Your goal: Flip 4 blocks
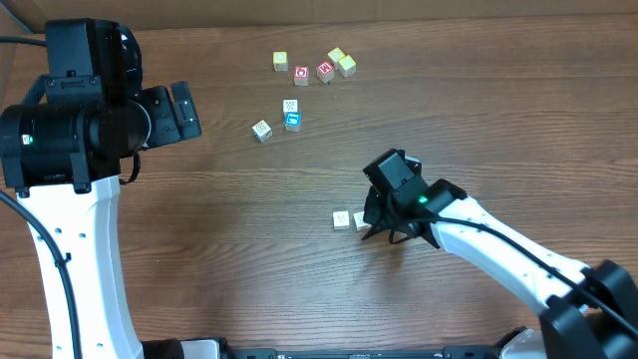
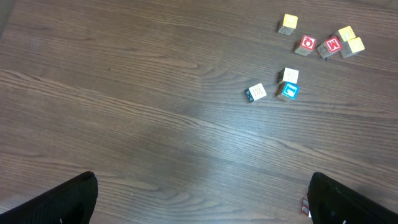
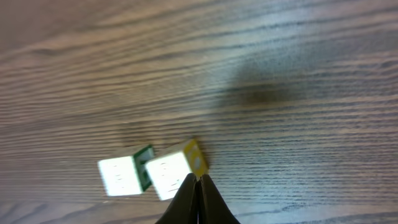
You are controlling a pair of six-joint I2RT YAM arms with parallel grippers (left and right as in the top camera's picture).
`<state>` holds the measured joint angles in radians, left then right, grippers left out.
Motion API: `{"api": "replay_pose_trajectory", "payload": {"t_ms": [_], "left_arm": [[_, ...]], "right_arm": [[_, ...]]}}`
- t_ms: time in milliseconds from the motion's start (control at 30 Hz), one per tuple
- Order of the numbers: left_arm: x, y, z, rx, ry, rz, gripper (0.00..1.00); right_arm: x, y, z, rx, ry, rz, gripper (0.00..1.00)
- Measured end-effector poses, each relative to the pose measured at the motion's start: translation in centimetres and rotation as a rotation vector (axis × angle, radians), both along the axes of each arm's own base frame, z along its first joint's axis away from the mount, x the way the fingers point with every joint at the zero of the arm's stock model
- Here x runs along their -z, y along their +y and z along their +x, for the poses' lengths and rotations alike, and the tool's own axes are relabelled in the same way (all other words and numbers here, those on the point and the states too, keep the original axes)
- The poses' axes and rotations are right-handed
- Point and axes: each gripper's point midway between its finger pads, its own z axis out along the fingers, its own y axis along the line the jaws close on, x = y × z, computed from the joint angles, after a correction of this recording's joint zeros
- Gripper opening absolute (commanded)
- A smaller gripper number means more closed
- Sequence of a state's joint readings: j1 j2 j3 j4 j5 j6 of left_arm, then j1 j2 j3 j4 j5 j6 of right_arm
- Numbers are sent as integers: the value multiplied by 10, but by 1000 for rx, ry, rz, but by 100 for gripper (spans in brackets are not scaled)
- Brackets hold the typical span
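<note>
Two whitish blocks lie side by side mid-table, one (image 1: 341, 219) (image 3: 123, 177) with a green side, the other (image 1: 361, 219) (image 3: 171, 175) with a yellow side. My right gripper (image 1: 382, 230) (image 3: 199, 182) is shut, its tips hovering near the yellow-sided block and holding nothing. Farther back sit a blue-faced block (image 1: 292, 122) (image 2: 288, 91), a whitish block (image 1: 290, 106) (image 2: 290, 75) and two red-faced blocks (image 1: 301, 75) (image 1: 325, 71) (image 2: 306, 44) (image 2: 331, 46). My left gripper (image 1: 184, 110) (image 2: 202, 202) hangs open and empty at the left, well away from the blocks.
Plain yellow cubes (image 1: 280, 61) (image 1: 342, 62) sit beside the red-faced blocks at the back. A white cube with a dotted pattern (image 1: 261, 130) (image 2: 255, 93) lies left of the blue-faced one. Bare wooden tabletop (image 1: 229, 249) spans the left and front.
</note>
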<state>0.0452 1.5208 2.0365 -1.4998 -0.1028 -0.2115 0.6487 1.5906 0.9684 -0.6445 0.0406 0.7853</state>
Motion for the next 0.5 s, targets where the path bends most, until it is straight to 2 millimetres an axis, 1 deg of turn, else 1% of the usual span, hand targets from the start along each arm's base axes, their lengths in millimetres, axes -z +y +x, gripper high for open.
{"api": "replay_pose_trajectory", "payload": {"t_ms": [133, 267, 367, 500], "left_arm": [[0, 0, 0, 0, 0, 0, 100], [0, 0, 0, 0, 0, 0, 100], [0, 0, 0, 0, 0, 0, 100], [0, 0, 0, 0, 0, 0, 100]], "right_arm": [[18, 0, -4, 2, 51, -23, 4], [31, 0, -9, 8, 95, -32, 4], [36, 4, -12, 5, 124, -12, 4], [35, 11, -12, -4, 131, 24, 4]]}}
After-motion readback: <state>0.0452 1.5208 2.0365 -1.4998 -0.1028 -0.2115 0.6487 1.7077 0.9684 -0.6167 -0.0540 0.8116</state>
